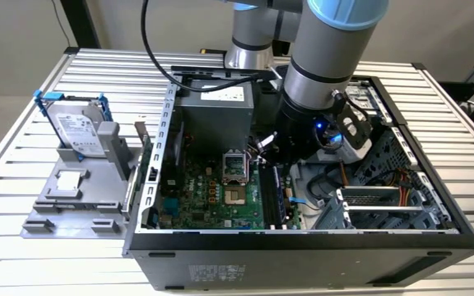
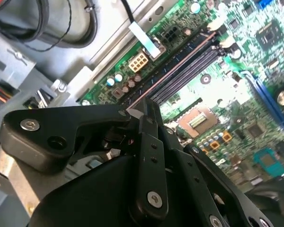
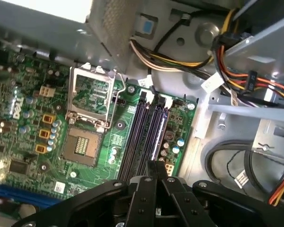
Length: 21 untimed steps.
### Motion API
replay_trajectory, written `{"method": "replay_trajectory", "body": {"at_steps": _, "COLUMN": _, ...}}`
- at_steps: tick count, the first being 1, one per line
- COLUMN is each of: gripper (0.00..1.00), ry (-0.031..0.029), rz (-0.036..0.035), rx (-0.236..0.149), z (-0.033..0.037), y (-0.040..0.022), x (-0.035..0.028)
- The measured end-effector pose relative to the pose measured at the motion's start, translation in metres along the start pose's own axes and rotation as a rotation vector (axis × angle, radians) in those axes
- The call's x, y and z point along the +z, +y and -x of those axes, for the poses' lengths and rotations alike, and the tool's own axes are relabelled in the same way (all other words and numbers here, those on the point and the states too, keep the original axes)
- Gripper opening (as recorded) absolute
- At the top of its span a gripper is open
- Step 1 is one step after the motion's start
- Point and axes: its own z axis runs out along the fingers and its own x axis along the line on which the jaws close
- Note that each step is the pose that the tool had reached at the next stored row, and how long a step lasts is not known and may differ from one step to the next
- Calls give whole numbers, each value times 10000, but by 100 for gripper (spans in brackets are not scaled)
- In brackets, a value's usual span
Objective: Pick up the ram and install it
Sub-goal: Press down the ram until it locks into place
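Hovering inside the open computer case (image 1: 303, 243), my pincer (image 2: 149, 106) sits closed just above the black memory slots (image 3: 146, 137) on the motherboard (image 1: 212, 197). A thin edge at its tip may be the ram (image 2: 141, 106), mostly hidden by my fingers (image 2: 151, 142).

The arm (image 1: 323, 80) reached steeply downward, wrist near vertical, and its black pincer (image 2: 149, 111) had both fingers drawn close together.

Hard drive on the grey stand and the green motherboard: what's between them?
In the exterior view, the case's metal wall stands between the hard drive and the motherboard.
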Motion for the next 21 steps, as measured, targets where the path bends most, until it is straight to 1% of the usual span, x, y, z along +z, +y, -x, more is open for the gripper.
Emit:
{"method": "replay_trajectory", "body": {"at_steps": 8, "gripper": 0, "ry": 2, "rz": -3, "rx": -1456, "z": 0, "y": 0, "x": 0}}
{"method": "replay_trajectory", "body": {"at_steps": 14, "gripper": 0, "ry": 12, "rz": -3, "rx": -2417, "z": 0, "y": 0, "x": 0}}
{"method": "replay_trajectory", "body": {"at_steps": 21, "gripper": 0, "ry": 25, "rz": -2, "rx": -3661, "z": 0, "y": 0, "x": 0}}
